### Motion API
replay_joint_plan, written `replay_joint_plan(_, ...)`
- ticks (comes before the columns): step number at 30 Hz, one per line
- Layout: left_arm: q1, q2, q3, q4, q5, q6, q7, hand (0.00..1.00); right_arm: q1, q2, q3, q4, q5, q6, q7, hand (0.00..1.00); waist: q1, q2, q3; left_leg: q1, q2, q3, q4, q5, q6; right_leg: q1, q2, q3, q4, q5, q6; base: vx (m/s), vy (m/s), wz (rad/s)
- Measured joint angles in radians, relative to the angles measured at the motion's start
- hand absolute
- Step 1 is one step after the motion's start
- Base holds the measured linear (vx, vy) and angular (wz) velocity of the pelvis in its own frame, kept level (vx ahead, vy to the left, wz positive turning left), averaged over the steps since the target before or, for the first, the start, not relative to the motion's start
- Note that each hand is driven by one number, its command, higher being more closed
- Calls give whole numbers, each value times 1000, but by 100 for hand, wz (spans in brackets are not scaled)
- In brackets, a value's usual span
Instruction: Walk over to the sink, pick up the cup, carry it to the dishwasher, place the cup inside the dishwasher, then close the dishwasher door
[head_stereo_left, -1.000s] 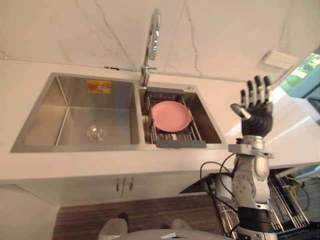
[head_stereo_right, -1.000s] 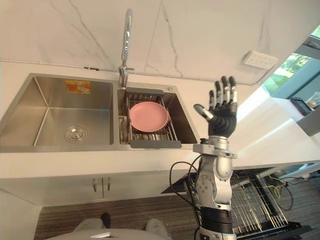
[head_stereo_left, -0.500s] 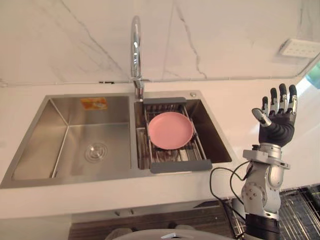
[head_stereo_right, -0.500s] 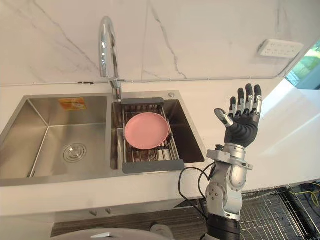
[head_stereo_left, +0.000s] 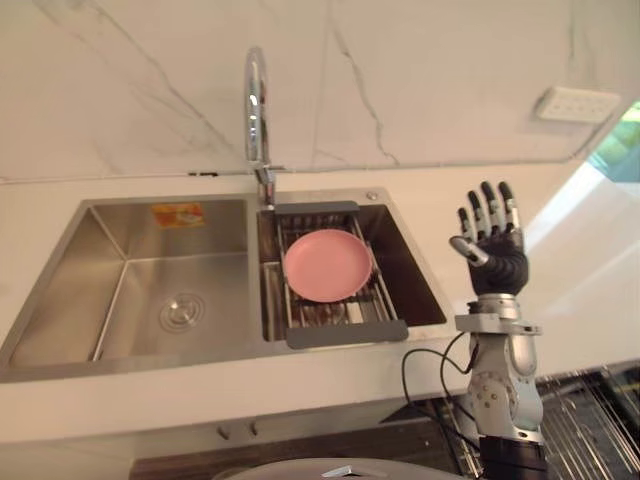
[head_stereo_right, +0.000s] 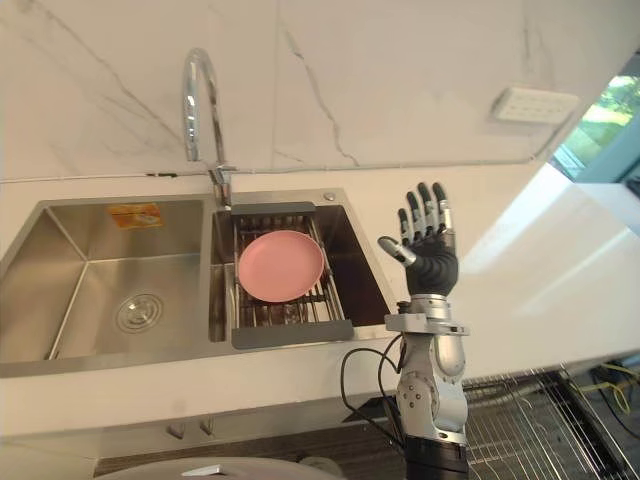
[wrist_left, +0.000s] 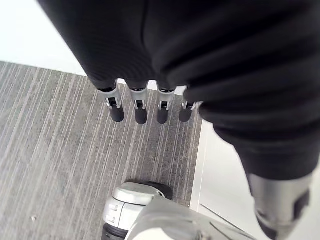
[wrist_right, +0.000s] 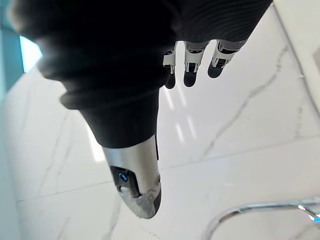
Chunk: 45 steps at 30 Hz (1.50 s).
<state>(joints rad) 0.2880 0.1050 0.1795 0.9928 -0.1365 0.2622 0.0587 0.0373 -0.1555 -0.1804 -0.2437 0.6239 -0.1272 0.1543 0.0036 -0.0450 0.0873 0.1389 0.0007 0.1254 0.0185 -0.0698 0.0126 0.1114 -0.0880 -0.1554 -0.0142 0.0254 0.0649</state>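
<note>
The steel double sink (head_stereo_left: 60, 345) is set in a white counter in front of me. Its left basin (head_stereo_left: 150, 280) holds nothing but its drain. In the right basin a pink plate (head_stereo_left: 327, 265) lies on a wire drying rack (head_stereo_left: 345, 333). My right hand (head_stereo_left: 495, 265) is raised upright over the counter just right of the sink, fingers straight and spread, holding nothing. In the right wrist view its fingers (wrist_right: 192, 65) point at the marble wall. My left hand (wrist_left: 135, 107) hangs down over the grey floor with straight fingers, empty.
A tall curved faucet (head_stereo_left: 257, 110) rises between the basins at the back. A white socket plate (head_stereo_left: 577, 104) is on the marble wall at the right. The dishwasher's pulled-out wire rack (head_stereo_right: 520, 420) lies low at the right, below the counter edge.
The camera has shifted, so the sink sits differently in the picture. My right hand stays raised and open, now a little closer to the sink's right edge.
</note>
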Motion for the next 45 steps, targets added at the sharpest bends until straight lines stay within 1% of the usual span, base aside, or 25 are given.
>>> replay_joint_plan(1, -2, 0, 12, -1, -20, -1, -2, 0, -7, -1, 22, 13, -39, 29, -7, 0, 22, -1, 0, -1, 7, 20, 2, -2, -5, 2, -14, -66, -14, 9, 2, -35, -9, -38)
replay_joint_plan(2, -2, 1, 17, -1, -31, -1, -5, 0, -18, -4, 44, 33, -85, 51, -6, 0, 30, -1, 0, -6, 13, 34, 8, -6, -11, 4, -17, -102, -29, 25, 1, -31, -25, -43)
replay_joint_plan(3, 0, 3, 17, 0, -37, 0, -14, 0, -33, -20, 71, 51, -152, 83, -3, 0, 27, -7, -4, -17, 20, 40, 18, -11, -18, 4, -13, -118, -49, 45, -1, -21, -36, -27)
replay_joint_plan(4, 0, 4, 17, 0, -37, 1, -21, 0, -47, -38, 87, 66, -198, 99, 0, 0, 26, -7, -4, -19, 23, 42, 18, -11, -21, 5, -10, -126, -57, 48, -4, -14, -60, -19)
replay_joint_plan(5, -7, 3, 17, 0, -39, 1, -29, 0, -87, -101, 111, 97, -316, 138, 20, 0, 24, -4, -3, -18, 29, 48, 15, -10, -28, 5, -4, -130, -66, 59, -4, -9, -48, -12)
replay_joint_plan(6, -9, 3, 17, 0, -39, 2, -29, 0, -109, -131, 123, 117, -366, 150, 25, 0, 24, 0, -5, -16, 32, 50, 12, -10, -30, 5, -1, -130, -66, 59, -4, 0, -48, -12)
replay_joint_plan(7, -10, 3, 17, 0, -47, 2, -29, 0, -152, -192, 136, 149, -460, 170, 46, 0, 23, 6, -8, -13, 36, 53, 9, -11, -35, 4, 2, -130, -66, 59, -4, 12, -29, -6)
replay_joint_plan(8, -11, 3, 16, 0, -58, 2, -30, 0, -192, -247, 146, 168, -523, 185, 64, 0, 24, 10, -10, -11, 40, 56, 5, -10, -38, 4, 5, -130, -66, 60, -4, 0, 0, 0)
replay_joint_plan(9, -11, 4, 16, 0, -58, 2, -29, 0, -211, -269, 149, 177, -547, 188, 68, 0, 23, 10, -11, -9, 42, 60, 1, -8, -41, 4, 6, -131, -66, 60, -4, 0, 0, 0)
replay_joint_plan(10, -12, 5, 16, 0, -58, 5, -30, 0, -247, -301, 150, 186, -600, 201, 85, 0, 24, 11, -11, -4, 44, 64, -7, -3, -47, 4, 8, -133, -66, 60, -4, 0, 0, 0)
replay_joint_plan(12, -14, 10, 16, -1, -58, 16, -29, 0, -290, -335, 161, 186, -664, 209, 106, 0, 25, 9, -10, -1, 45, 64, -9, 0, -48, 4, 8, -134, -66, 60, -4, 0, 0, 0)
replay_joint_plan(13, -17, 13, 16, -1, -58, 25, -30, 0, -310, -342, 172, 186, -696, 223, 124, 0, 26, 6, -11, 3, 44, 65, -17, 3, -48, 5, 8, -135, -66, 60, -4, 0, 0, 0)
replay_joint_plan(15, -22, 15, 16, -2, -57, 35, -32, 0, -323, -344, 191, 186, -745, 227, 153, 0, 29, -4, -9, 5, 42, 64, -24, 7, -50, 4, 7, -138, -66, 60, -4, 0, 0, 0)
replay_joint_plan(16, -22, 19, 16, -2, -57, 39, -39, 0, -325, -345, 212, 186, -790, 227, 178, 0, 31, -12, -10, 5, 42, 63, -24, 7, -51, 4, 7, -140, -67, 60, -4, -5, 13, 3)
replay_joint_plan(17, -22, 24, 16, -2, -57, 42, -41, 0, -324, -345, 221, 186, -807, 226, 192, 0, 31, -16, -10, 5, 42, 63, -24, 7, -51, 4, 7, -141, -67, 60, -4, -22, 11, 3)
replay_joint_plan(18, -22, 24, 16, -2, -57, 47, -43, 0, -325, -345, 240, 186, -870, 210, 231, 0, 31, -23, -9, 5, 42, 61, -27, 10, -50, 4, 6, -146, -69, 60, -3, 0, 0, 0)
replay_joint_plan(20, -22, 26, 16, -2, -56, 51, -44, 0, -325, -347, 254, 186, -907, 192, 250, 0, 31, -25, -9, 7, 41, 59, -32, 13, -51, 4, 5, -158, -71, 60, -3, -12, 2, 2)
replay_joint_plan(22, -22, 31, 17, -2, -55, 58, -45, 0, -325, -351, 273, 185, -976, 142, 268, 0, 30, -26, -8, 12, 41, 56, -42, 21, -52, 5, 6, -161, -72, 60, -3, -23, -3, 4)
replay_joint_plan(25, -21, 31, 18, -2, -53, 67, -46, 0, -330, -376, 329, 182, -1055, 86, 303, 0, 31, -26, -7, 16, 42, 51, -42, 24, -52, 5, 7, -165, -72, 60, -4, -10, -5, 4)
replay_joint_plan(29, -22, 32, 22, -2, -54, 74, -48, 0, -338, -376, 403, 182, -1141, 42, 322, 0, 33, -30, -3, 14, 41, 44, -48, 32, -49, 5, 6, -180, -73, 60, -4, -36, 0, 5)
replay_joint_plan(31, -23, 32, 26, -2, -59, 90, -30, 0, -339, -376, 424, 183, -1176, 33, 321, 0, 36, -34, -1, 11, 41, 39, -62, 40, -50, 5, 6, -188, -73, 60, -4, -49, 0, 8)
replay_joint_plan(33, -24, 29, 37, -2, -68, 107, 4, 0, -346, -376, 444, 187, -1219, 22, 317, 0, 40, -35, 1, 7, 41, 36, -63, 42, -50, 3, 7, -190, -73, 60, -5, -23, 2, 6)
replay_joint_plan(38, -45, 32, 39, -3, -57, 110, 26, 0, -367, -376, 459, 239, -1279, 1, 296, 0, 46, -37, 9, 2, 39, 8, -75, 56, -49, 2, 5, -217, -73, 59, -4, 3, 2, 15)
replay_joint_plan(40, -47, 31, 44, -3, -57, 112, 32, 0, -379, -375, 500, 281, -1330, 2, 291, 0, 54, -39, 11, -3, 38, 6, -75, 59, -48, -5, 5, -219, -71, 60, -4, 30, 5, 4)
replay_joint_plan(45, -46, 29, 43, -4, -57, 114, 39, 0, -395, -374, 568, 382, -1402, -2, 274, 0, 62, -41, 17, 0, 32, -18, -75, 62, -47, 10, -1, -244, -67, 59, -4, 2, 17, 14)
